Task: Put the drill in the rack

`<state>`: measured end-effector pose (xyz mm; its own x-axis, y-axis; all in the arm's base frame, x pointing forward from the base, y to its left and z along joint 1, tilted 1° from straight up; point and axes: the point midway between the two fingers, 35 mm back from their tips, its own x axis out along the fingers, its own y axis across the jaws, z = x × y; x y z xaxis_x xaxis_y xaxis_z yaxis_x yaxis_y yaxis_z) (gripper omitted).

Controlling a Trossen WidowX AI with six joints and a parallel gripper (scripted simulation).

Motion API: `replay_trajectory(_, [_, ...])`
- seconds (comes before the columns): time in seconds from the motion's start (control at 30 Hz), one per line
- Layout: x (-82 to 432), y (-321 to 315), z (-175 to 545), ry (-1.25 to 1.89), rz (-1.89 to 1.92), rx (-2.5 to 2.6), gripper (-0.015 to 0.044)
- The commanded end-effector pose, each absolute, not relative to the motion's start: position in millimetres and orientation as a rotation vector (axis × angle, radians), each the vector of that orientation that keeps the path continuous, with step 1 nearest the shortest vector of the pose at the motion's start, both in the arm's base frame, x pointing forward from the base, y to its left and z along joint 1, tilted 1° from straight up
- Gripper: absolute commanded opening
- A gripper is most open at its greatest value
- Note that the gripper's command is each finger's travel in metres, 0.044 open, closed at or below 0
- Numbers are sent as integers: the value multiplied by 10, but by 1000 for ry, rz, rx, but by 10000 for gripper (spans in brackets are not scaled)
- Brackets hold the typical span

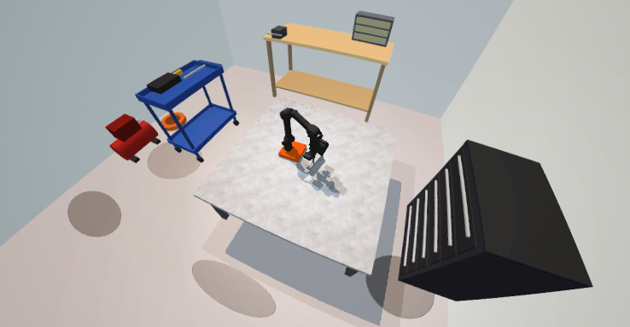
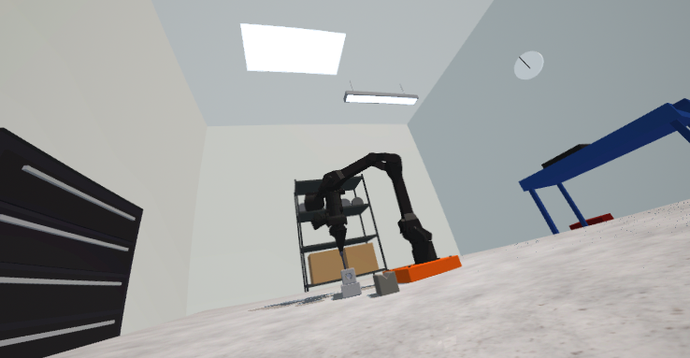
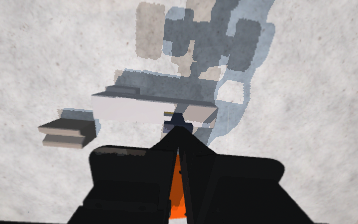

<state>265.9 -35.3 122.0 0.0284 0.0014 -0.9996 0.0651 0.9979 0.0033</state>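
A light grey block [image 2: 351, 289] [image 3: 126, 109] stands on the table, with a round hole in its raised part in the exterior view. My gripper [image 2: 341, 250] [image 3: 178, 130] is shut, points down and is empty. Its tips are just above a small dark part [image 3: 177, 121] at the block's near side in the wrist view, probably the key; whether they touch cannot be told. A grey notched block [image 2: 386, 283] [image 3: 68, 134], seemingly the rack, stands apart to the side. The drill cannot be made out clearly.
The arm's orange base [image 1: 292, 151] [image 2: 429, 268] is close to the notched block. The table top [image 1: 265, 201] carries the arm's shadow. A black drawer cabinet [image 1: 507, 218], a blue cart [image 1: 202, 125] and a wooden bench [image 1: 326, 42] stand around the table.
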Motion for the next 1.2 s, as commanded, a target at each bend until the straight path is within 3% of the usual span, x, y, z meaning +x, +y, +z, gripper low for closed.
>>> replay_trajectory(0.0, [2626,-354,1129,1565,-43,49,0])
replay_trajectory(1.17, [2575,-351,1014,1565,-43,49,0])
